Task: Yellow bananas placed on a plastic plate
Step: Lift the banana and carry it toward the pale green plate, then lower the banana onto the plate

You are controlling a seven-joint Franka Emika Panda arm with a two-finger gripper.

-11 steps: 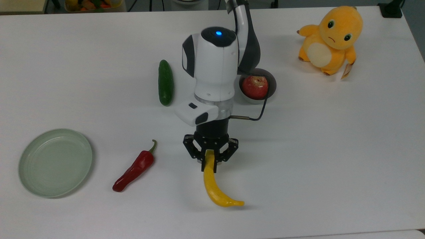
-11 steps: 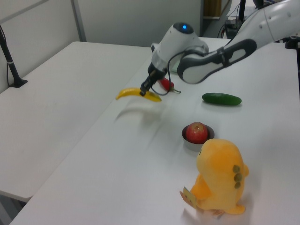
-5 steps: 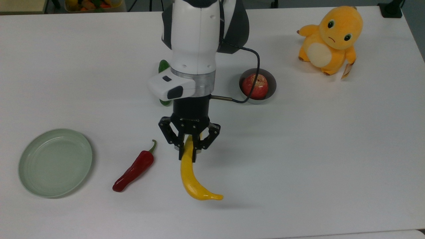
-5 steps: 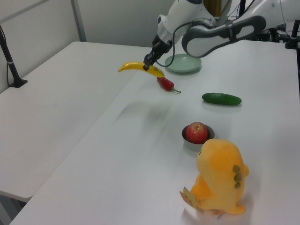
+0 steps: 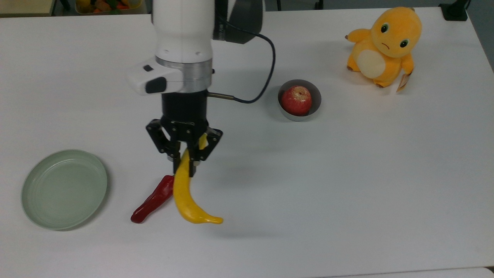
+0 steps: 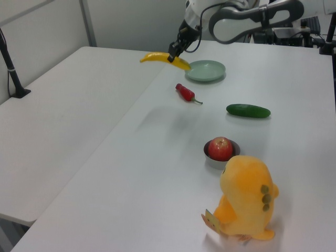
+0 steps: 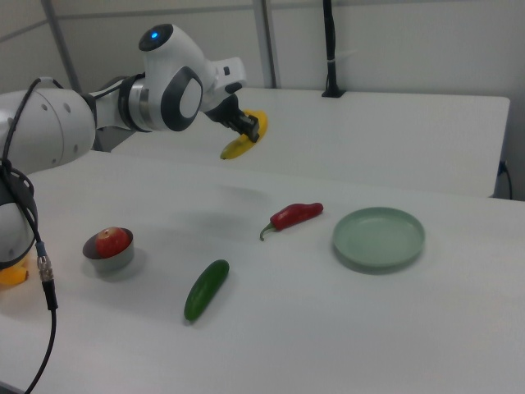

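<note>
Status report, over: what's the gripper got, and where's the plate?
Gripper shut on the banana, held in the air. Green plate bare, at the top view's left. Red chili lies on the table between banana and plate.

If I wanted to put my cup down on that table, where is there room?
Bare table spreads on the top view's right, below the plush and bowl. The top view's upper left corner is bare too. It is crowded between the plate and chili, where the gripper carries the banana.
</note>
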